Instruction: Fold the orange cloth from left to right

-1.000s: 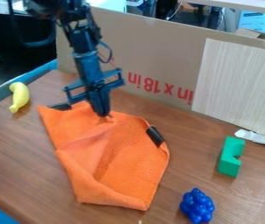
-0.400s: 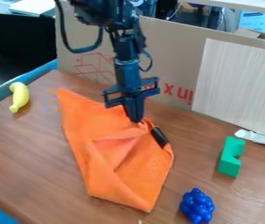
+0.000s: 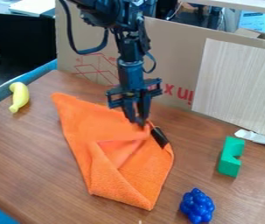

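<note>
The black two-finger gripper (image 3: 138,122) is at the upper edge of the orange fabric cloth (image 3: 137,186), which lies folded on the brown wooden table (image 3: 29,151).
Its fingers are a little apart; beside them is a small black strip (image 3: 159,137) on the cloth, and the yellow plastic banana (image 3: 20,96) lies at the left.

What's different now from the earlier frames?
The gripper moved toward the picture's right, shifting the orange cloth's far-left corner right and away from the camera. Its fingers, together before, now stand slightly apart. The banana, green block and blue grapes stayed put.
</note>
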Motion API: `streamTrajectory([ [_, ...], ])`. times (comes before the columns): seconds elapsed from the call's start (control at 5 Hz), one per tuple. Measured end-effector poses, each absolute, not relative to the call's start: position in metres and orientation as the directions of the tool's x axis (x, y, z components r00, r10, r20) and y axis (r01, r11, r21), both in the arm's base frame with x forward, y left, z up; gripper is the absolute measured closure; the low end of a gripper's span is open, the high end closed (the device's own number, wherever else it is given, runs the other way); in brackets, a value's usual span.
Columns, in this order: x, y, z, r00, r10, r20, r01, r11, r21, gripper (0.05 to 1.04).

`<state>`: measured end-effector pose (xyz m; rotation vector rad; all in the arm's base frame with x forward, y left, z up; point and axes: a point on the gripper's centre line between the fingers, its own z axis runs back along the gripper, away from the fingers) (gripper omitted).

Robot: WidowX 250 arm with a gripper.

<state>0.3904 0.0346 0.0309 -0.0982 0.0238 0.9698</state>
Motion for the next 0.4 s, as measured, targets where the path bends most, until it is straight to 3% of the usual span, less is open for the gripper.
streamTrajectory([
  [0.2, 0.382, 0.032, 0.029, 0.593, 0.802, -0.071, -0.805, 0.589, -0.071, 0.334],
  [0.4, 0.38, 0.021, 0.064, 0.691, 0.723, 0.001, -0.716, 0.685, -0.137, 0.098],
])
